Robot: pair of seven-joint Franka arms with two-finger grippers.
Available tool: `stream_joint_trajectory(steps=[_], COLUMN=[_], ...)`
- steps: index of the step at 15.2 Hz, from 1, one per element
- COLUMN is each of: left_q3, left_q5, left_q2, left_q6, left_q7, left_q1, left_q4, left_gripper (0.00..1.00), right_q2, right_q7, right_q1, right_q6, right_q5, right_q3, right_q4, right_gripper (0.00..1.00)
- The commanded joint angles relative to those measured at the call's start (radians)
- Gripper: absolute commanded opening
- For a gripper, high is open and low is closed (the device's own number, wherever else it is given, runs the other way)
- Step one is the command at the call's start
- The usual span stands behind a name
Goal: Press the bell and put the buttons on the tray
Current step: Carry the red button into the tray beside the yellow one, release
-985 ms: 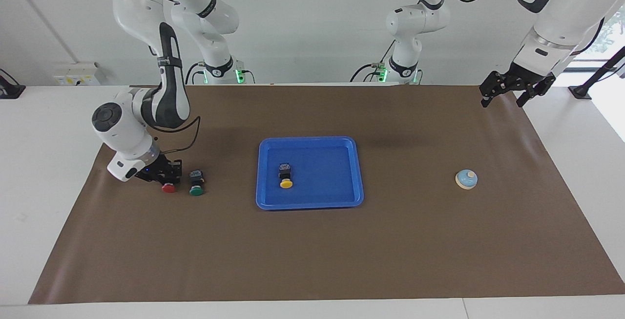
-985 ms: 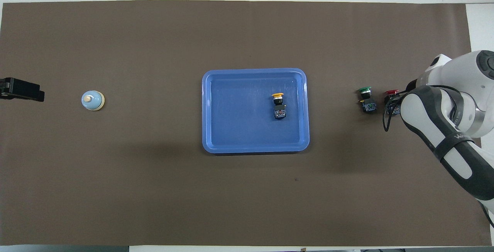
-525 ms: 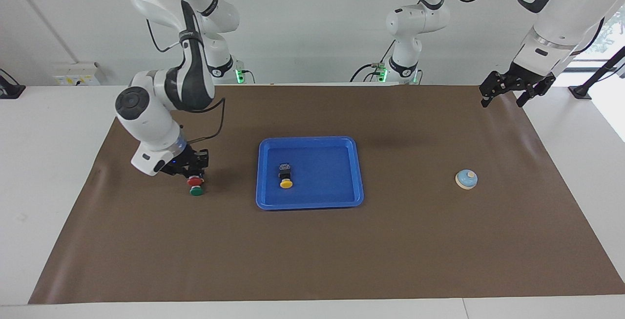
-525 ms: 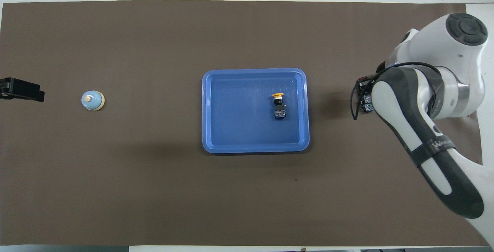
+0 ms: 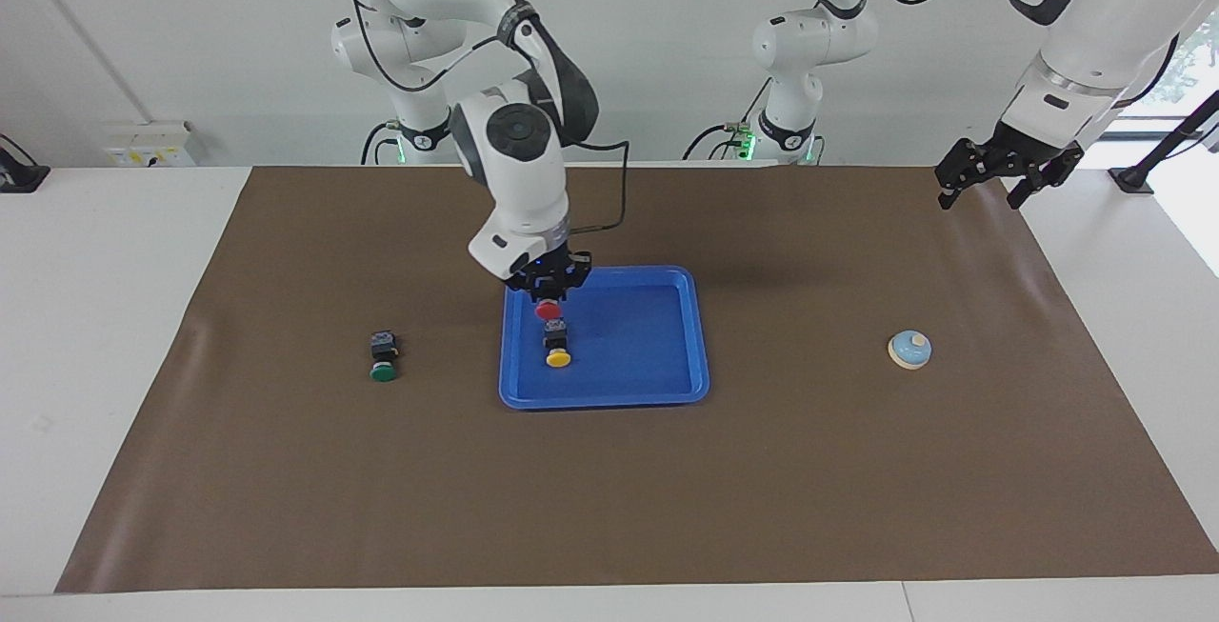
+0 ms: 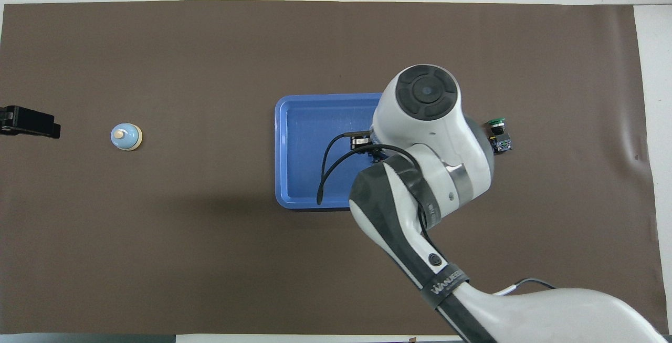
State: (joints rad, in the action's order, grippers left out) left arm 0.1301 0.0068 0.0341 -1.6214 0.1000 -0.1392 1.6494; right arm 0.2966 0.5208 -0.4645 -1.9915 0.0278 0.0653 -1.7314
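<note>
right hand (image 5: 548,290) pinches the red button (image 5: 548,310) over the tray (image 5: 686,346), above the yellow one (image 5: 558,353). green (image 5: 382,371) lies on the bench. light, rigid; grip the blocky body. left hand (image 5: 1000,174) waits, spread.

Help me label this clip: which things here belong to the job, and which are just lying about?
Job:
- bell
- tray
- yellow button in tray
- red button, held by right gripper over tray
- green button on the mat

Lying about:
- only the brown mat
</note>
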Motion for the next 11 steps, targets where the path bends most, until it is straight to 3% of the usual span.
stream_joint_trajectory(steps=[1, 11], left_q3=[-0.006, -0.006], left_q5=[-0.007, -0.007], left_q2=[0.024, 0.024], left_q6=[-0.005, -0.005], left_q7=[0.007, 0.007], left_q1=[0.001, 0.001], left_q4=[0.026, 0.026], left_gripper=[1.00, 1.00], right_q2=[0.078, 0.162], right_q7=[0.063, 0.062], right_q1=[-0.040, -0.029], right_q6=[-0.030, -0.190], right_q5=[0.012, 0.006], right_q3=[-0.006, -0.006], right_q4=[0.062, 0.033], right_gripper=[0.00, 0.00])
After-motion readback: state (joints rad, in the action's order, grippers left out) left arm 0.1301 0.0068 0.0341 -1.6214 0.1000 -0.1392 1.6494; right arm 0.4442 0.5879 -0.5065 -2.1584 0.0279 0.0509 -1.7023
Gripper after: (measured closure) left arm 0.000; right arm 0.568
